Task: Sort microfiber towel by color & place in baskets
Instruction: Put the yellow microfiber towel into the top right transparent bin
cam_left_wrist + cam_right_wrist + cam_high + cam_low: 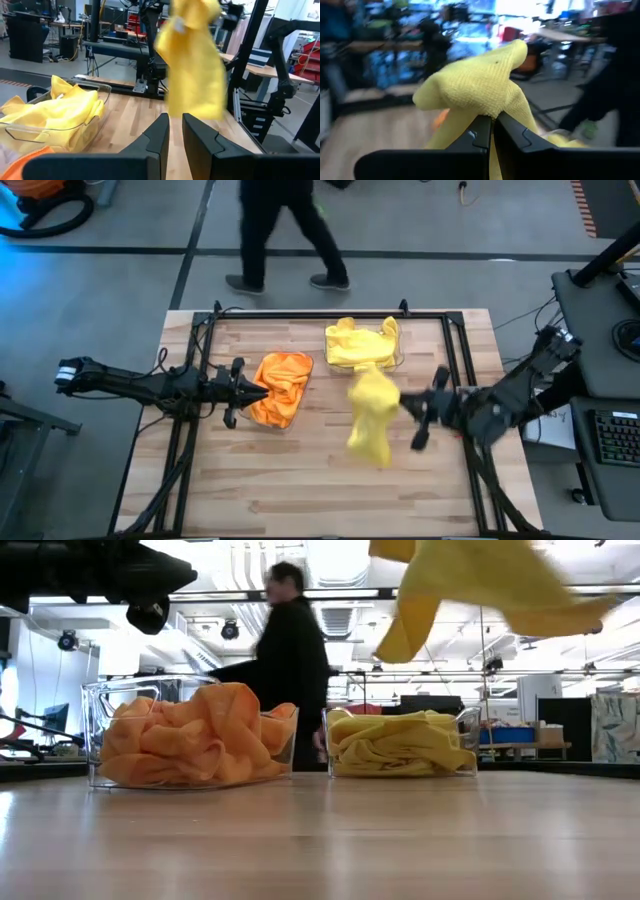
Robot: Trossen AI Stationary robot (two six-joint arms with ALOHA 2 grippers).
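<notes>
We see both baskets (392,358) filled, and our right gripper (492,131), jaws clamped on the last yellow towel (371,415), must still drop it in the far basket, while the left gripper (237,392) waits nearly closed and empty.

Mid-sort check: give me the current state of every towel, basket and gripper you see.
Held yellow towel: lifted, hanging from the right gripper, which is shut on it.
Orange basket: filled with orange towels.
Yellow basket: holds yellow towels.
Left gripper: empty, nearly shut, beside the orange basket.
Person: walking behind the table.
</notes>
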